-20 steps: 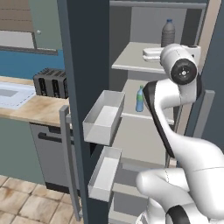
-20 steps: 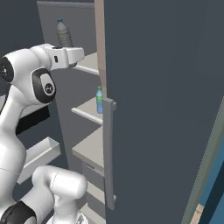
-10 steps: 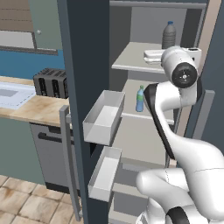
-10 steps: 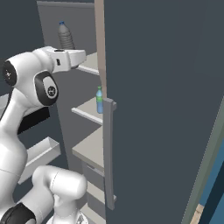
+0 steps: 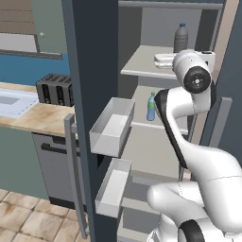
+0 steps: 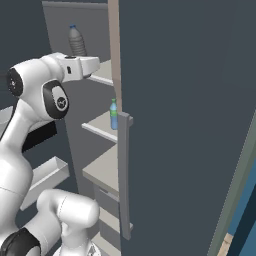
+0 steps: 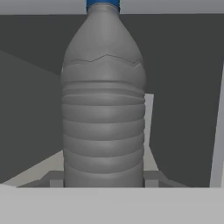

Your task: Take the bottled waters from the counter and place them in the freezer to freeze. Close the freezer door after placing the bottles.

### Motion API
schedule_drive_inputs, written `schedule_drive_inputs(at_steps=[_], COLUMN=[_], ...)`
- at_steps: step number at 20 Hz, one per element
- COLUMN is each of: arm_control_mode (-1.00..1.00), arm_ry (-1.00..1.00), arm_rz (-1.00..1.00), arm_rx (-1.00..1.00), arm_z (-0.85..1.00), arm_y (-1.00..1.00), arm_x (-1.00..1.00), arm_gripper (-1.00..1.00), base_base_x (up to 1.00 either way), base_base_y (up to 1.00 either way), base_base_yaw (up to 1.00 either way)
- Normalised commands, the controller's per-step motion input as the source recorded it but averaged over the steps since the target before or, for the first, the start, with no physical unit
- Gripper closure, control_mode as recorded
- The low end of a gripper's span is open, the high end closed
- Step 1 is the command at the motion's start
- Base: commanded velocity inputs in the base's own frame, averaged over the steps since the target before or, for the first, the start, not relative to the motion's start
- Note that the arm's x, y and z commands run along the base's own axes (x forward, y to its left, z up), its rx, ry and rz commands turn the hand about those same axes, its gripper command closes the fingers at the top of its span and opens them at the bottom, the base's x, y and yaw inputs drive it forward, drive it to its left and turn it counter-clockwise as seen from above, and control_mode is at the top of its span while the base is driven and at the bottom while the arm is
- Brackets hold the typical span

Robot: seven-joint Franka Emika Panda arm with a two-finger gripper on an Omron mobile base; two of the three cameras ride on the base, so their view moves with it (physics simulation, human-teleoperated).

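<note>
Kitchen tiles cover the floor [image 5: 23,217] at 7 o'clock of the left base view, and the beige marble desk [image 5: 42,118] runs in from 9 o'clock, carrying a black toaster [image 5: 54,90] beside the white sink [image 5: 12,101].

Right of the desk the freezer [image 5: 142,156] stands wide open. The freezer door [image 5: 92,71] is swung out toward the camera, its two white bins [image 5: 113,125] facing the shelves and its long grey handle [image 5: 75,175] down at 7 o'clock.

Both bottles are inside and upright. The grey bottle [image 5: 181,38] is held over the upper shelf [image 5: 142,64] at 1 o'clock of that view. The blue bottle [image 5: 151,108] stands one shelf lower, at 7 o'clock from the grey one and well apart from it. In the right base view the grey bottle [image 6: 76,42] is at 11 o'clock and the blue bottle [image 6: 114,115] sits just left of the plain door [image 6: 190,125].

The white arm reaches onto the upper shelf. In the hand view the gripper [image 7: 100,180] is drawn in narrow, its fingers [image 7: 51,179] pressed against either side of the base of the grey bottle [image 7: 104,109], whose foot is still off the shelf.
</note>
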Motion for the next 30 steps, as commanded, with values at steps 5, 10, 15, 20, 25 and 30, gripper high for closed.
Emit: schedule_drive_inputs(at_steps=[5,10,15,20,25,30], arm_control_mode=[-1.00,-1.00,-1.00,-1.00,-1.00,-1.00], arm_ry=[0.19,0.11,-0.05,-0.06,0.00,0.05], arm_rz=[0.00,0.00,0.01,0.02,0.00,0.00], arm_rx=[0.00,0.00,0.00,0.01,0.05,0.05], arm_z=[-0.22,-0.19,-0.03,-0.05,-0.01,0.00], arm_y=[-0.09,-0.07,-0.01,0.00,0.00,0.00], arm_x=[0.02,0.02,0.00,0.00,0.19,0.31], arm_gripper=[1.00,1.00,1.00,1.00,1.00,1.00], base_base_x=[0.00,0.00,0.00,0.00,0.00,0.00], base_base_y=[0.00,0.00,0.00,0.00,0.00,0.00], base_base_yaw=[0.00,0.00,0.00,0.00,0.00,0.00])
